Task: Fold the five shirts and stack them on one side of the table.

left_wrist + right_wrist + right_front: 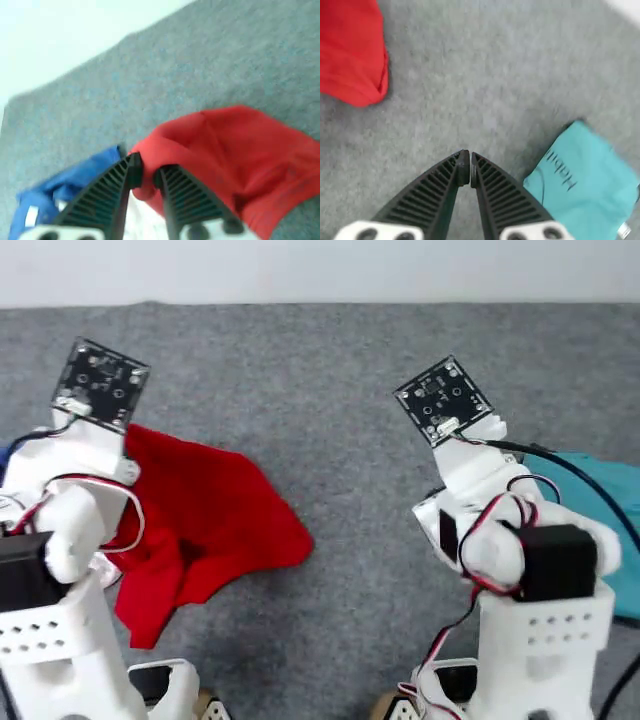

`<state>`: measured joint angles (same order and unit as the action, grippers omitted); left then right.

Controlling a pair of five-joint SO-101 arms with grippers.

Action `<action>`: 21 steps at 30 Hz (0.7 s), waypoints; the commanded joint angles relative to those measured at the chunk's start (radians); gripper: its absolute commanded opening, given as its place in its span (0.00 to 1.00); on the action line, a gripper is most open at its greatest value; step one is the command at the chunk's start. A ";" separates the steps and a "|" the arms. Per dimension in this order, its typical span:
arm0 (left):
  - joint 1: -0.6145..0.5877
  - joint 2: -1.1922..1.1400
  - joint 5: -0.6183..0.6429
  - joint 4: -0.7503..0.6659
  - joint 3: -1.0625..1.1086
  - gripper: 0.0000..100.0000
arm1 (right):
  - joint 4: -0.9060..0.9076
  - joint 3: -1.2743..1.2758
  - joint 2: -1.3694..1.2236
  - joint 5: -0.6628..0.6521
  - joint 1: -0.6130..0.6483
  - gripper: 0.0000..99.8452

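Observation:
A crumpled red shirt (215, 515) lies on the grey table in front of the left arm. My left gripper (147, 172) is shut on a fold at the edge of the red shirt (235, 155). A blue shirt (75, 182) lies bunched just beside it, and its edge (6, 452) peeks out at the table's far left. My right gripper (467, 168) hovers shut over bare table with nothing between its fingers. A folded teal shirt (585, 187) lies close by it, at the table's right edge (610, 505). The red shirt's corner (350, 55) is farther off.
The grey felt table (330, 390) stretches open between and beyond the two arms. A pale wall (320, 270) runs along its far edge. Both arm bases stand at the near edge, with cables looping around the right arm (520, 570).

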<state>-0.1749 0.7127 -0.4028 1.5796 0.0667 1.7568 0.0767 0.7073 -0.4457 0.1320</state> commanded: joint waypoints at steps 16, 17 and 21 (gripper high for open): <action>-0.305 -0.172 0.107 -0.130 -0.079 0.01 | -0.114 0.288 0.064 0.020 0.338 0.01; -0.361 -0.193 0.064 -0.155 -0.038 0.01 | -0.151 0.305 0.064 0.020 0.343 0.01; -0.508 -0.265 -0.046 -0.238 0.157 0.01 | -0.295 0.370 0.062 0.020 0.346 0.02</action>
<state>-0.5846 0.4764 -0.3798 1.4124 0.1174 1.5543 0.4327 0.7564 -0.4396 0.4649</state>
